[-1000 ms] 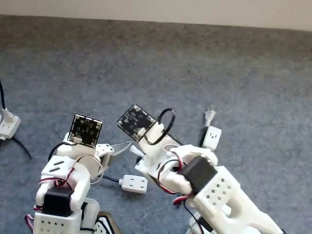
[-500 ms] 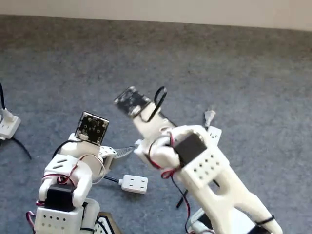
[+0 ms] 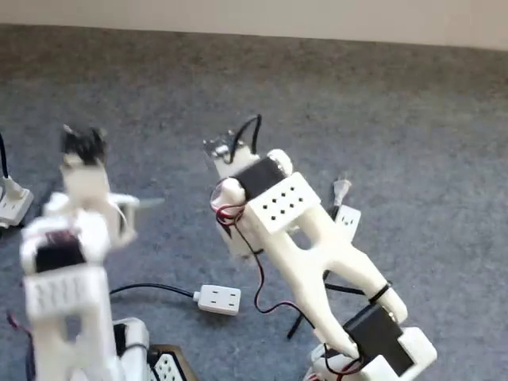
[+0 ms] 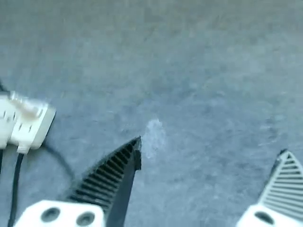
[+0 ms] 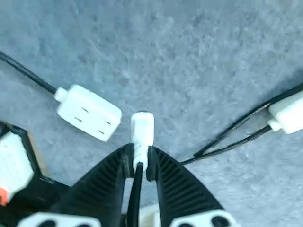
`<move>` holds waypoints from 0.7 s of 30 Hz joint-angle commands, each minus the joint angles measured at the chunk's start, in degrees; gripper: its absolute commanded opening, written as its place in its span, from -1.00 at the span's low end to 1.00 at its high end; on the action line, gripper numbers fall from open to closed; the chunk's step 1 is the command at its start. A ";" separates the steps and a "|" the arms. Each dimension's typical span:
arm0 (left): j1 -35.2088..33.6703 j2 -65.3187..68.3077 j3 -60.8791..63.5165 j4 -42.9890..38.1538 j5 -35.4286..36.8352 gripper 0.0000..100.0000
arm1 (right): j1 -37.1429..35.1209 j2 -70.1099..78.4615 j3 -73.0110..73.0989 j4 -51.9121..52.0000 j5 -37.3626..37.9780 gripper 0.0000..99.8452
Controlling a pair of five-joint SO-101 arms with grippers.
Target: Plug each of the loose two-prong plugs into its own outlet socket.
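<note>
In the right wrist view my right gripper (image 5: 138,156) is shut on a white two-prong plug (image 5: 142,128), whose black cord runs back between the fingers. It hangs above the grey carpet, close to a white outlet socket (image 5: 88,112) on a black cord. That socket (image 3: 218,298) lies between the two arm bases in the high view. A second socket (image 3: 345,222) lies right of the right arm (image 3: 302,238), with a loose plug (image 3: 341,189) just beyond it. My left gripper (image 4: 210,151) is open over bare carpet. A third socket (image 4: 23,123) lies off to its side.
Grey carpet covers the floor up to a pale wall at the far edge. Black cords (image 5: 236,137) trail across the carpet by the second socket (image 5: 289,116). The third socket (image 3: 12,202) lies at the far left edge. Arm bases (image 3: 159,365) stand at the near edge.
Both arms have moved. The right arm stretched out away from its base, and the left arm rose and swung to the left.
</note>
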 commanded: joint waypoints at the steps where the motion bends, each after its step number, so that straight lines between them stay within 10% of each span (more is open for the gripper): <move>1: -11.03 21.23 -19.47 0.26 0.00 -0.18 | -1.89 -0.57 -4.35 2.59 -6.42 -0.99; 7: -22.81 44.44 -42.33 8.62 -4.04 -0.18 | -9.27 -0.48 0.75 2.51 -22.24 -0.99; 21: -34.42 73.36 -74.07 15.47 -4.13 -0.18 | -11.12 -11.21 16.22 -9.98 -27.69 -0.99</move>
